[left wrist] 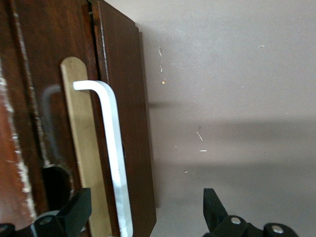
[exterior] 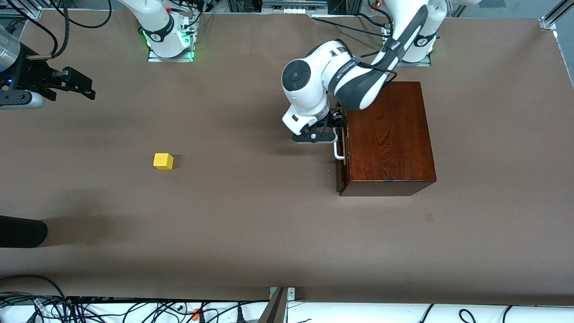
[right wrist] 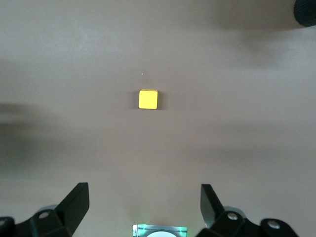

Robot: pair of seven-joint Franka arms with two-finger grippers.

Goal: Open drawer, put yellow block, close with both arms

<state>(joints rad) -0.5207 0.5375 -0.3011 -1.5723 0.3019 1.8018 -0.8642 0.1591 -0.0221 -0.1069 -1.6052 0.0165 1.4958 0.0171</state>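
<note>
Nearest the front camera lies a dark rounded object (exterior: 20, 231) at the right arm's end of the counter (exterior: 251, 242); what it is cannot be told. Farther from the camera sits the yellow block (exterior: 163, 161), alone on the bare counter, well apart from the wooden box (exterior: 389, 139) and untouched — no gripper is near it.

The wooden box stands toward the left arm's end of the counter. Its drawer (exterior: 339, 172) looks shut or only barely started: the dark front sits close against the box and no pale tray shows. The white handle (exterior: 338, 152) stands out from that front.

The left gripper (exterior: 325, 134) is down at the drawer front, at the part of the handle farther from the camera. In the left wrist view its jaws are spread wide, one finger (left wrist: 74, 212) against the dark front and the other (left wrist: 215, 210) out over the counter, with the handle (left wrist: 116, 163) between them — straddled, not yet pinched.

The right gripper (exterior: 80, 87) hangs over the counter at the right arm's end, waiting. Its wrist view looks down on the yellow block (right wrist: 148, 99) with the jaws open and empty.

By my reading the task is at its very beginning. The left arm is placed for the pull but has no grip yet; opening the drawer, picking the block, dropping it in and the two-armed closing are all left to do.
</note>
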